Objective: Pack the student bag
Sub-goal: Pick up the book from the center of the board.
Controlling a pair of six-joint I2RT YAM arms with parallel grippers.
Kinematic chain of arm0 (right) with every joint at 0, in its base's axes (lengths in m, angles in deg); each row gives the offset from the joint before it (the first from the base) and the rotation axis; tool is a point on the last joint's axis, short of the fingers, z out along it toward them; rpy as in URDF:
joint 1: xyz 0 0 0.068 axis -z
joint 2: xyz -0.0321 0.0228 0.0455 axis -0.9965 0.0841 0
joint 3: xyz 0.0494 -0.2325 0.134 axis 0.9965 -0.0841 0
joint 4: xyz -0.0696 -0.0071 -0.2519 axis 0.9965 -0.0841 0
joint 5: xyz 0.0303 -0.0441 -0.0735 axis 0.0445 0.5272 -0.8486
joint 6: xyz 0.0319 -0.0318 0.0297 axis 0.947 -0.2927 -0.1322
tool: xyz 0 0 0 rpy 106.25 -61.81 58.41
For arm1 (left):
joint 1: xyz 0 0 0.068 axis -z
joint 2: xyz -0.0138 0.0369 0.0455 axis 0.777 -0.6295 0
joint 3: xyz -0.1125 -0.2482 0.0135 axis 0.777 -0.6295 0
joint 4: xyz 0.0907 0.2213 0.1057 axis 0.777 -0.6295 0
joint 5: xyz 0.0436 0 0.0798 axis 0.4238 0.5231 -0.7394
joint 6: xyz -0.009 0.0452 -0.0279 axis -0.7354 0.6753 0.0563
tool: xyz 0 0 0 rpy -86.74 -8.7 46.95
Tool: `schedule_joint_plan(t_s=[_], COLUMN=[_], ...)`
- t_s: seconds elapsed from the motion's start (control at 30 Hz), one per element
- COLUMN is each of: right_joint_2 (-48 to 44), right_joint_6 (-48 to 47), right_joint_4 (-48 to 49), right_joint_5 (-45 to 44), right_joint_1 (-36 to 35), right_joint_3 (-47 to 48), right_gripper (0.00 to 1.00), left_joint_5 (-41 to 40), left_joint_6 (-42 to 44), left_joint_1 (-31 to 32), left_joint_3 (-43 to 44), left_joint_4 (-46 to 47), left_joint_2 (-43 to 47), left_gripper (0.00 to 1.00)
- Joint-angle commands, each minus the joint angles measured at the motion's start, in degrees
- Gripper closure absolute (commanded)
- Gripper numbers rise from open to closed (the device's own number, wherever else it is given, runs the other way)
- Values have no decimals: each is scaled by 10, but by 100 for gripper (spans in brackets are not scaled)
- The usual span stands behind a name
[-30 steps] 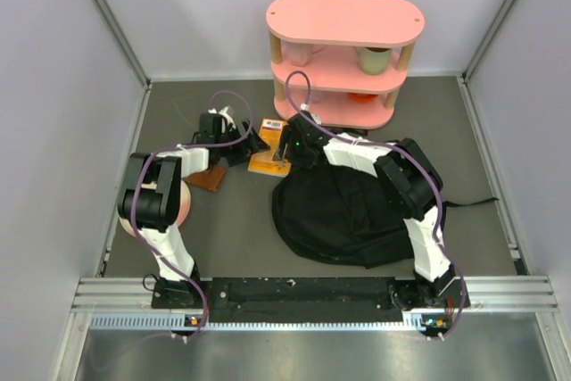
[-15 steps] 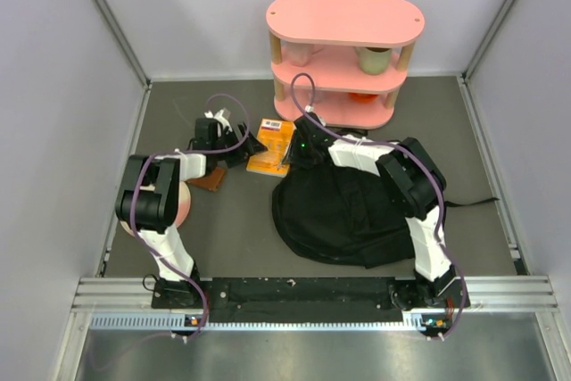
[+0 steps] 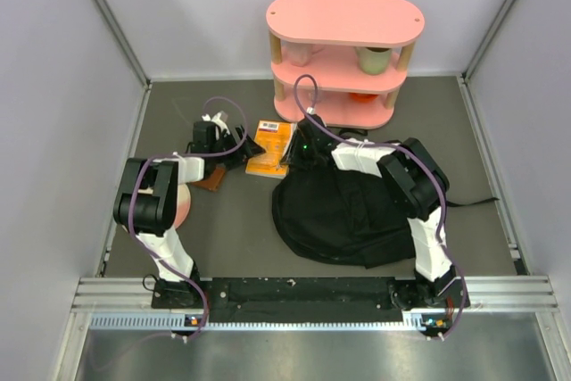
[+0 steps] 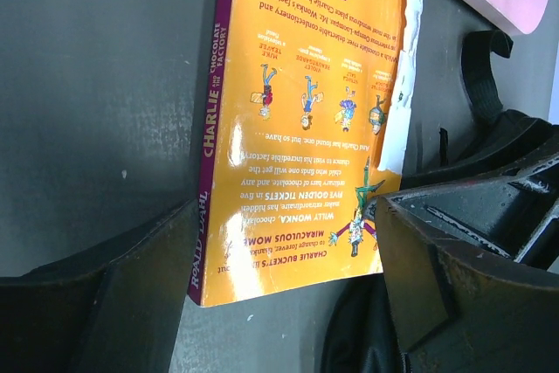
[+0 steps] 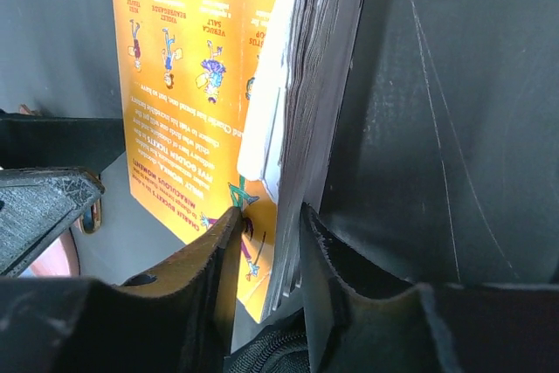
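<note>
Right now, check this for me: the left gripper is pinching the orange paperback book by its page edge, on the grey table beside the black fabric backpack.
Not quite. The right gripper is the one pinching the orange paperback book by its page edge, as the right wrist view shows. The left gripper stands open, holding nothing. The rest stands.

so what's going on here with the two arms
The right arm has its jaws closed on the page edge of an orange paperback book, next to the soft black fabric backpack lying on the grey table. The left arm has its jaws open just beside the book. The book is not in the backpack yet.
</note>
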Motion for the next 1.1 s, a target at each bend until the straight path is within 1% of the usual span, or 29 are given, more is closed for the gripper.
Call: schedule_joint_plan(t_s=[0.0, 0.13, 0.23, 0.37, 0.5, 0.57, 0.7, 0.77, 0.87, 1.0, 1.07], right_joint_2=[-43, -47, -50, -61, -53, -44, -31, -31, -40, -56, -68], right_joint_6=[16, 3, 1, 4, 9, 21, 34, 38, 32, 14, 10], right_joint_4=[101, 105, 118, 145, 140, 139, 95, 91, 80, 61, 65], right_joint_5=[55, 69, 76, 77, 79, 81, 67, 55, 42, 30, 33], right_joint_1=[-15, -18, -17, -17, -18, -18, -18, -18, -18, -18, -18], right_joint_3=[3, 9, 2, -14, -7, -3, 11, 6, 0, -2, -5], right_gripper=[72, 73, 68, 68, 68, 64, 64, 75, 100, 100, 100], left_joint_5=[57, 57, 60, 60, 58, 60, 59, 57, 55, 44, 24], left_joint_6=[-22, -22, -24, -24, -26, -27, -28, -27, -24, -20, -14], left_joint_1=[15, 15, 15, 15, 15, 15, 15, 15, 15, 15, 15], left_joint_3=[-14, -10, -8, -9, -13, -14, -15, -13, -14, -15, -15], left_joint_4=[-12, -13, -10, -11, -10, -8, -10, -13, -18, -33, -51], left_joint_2=[15, 11, 10, 15, 17, 18, 20, 21, 25, 45, 71], left_gripper=[16, 17, 17, 17, 17, 17, 17, 18, 18, 17, 14])
